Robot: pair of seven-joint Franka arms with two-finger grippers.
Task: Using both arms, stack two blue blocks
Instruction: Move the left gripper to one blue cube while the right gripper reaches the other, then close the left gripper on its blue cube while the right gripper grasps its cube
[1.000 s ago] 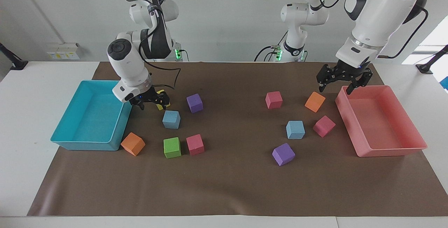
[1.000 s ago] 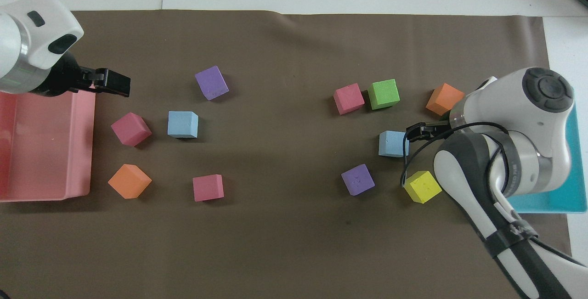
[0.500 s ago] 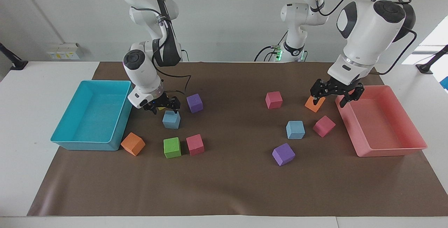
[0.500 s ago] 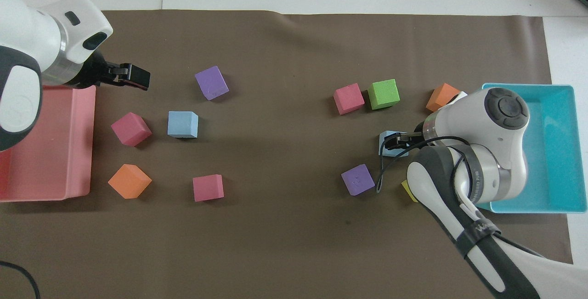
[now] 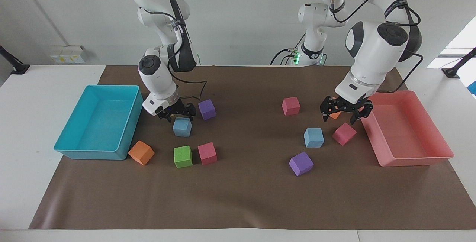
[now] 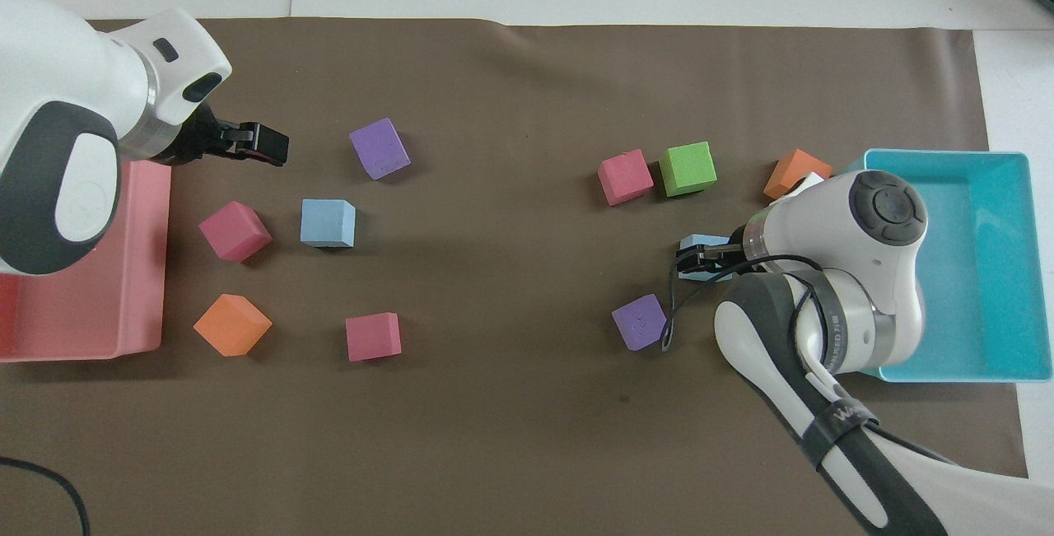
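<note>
The right gripper (image 5: 177, 112), fingers spread, hangs directly over a sky-blue foam cube (image 5: 182, 127) just beside the turquoise plastic tray (image 5: 74, 149); the left gripper (image 5: 344, 111), also spread, is well apart.

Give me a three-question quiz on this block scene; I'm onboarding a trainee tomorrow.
1. True or false: the two blue blocks are already stacked.
2. The right gripper is over which block? A green, B blue, C orange.
3. How many purple blocks are on the mat?
Key: 1 false; 2 B; 3 two.
</note>
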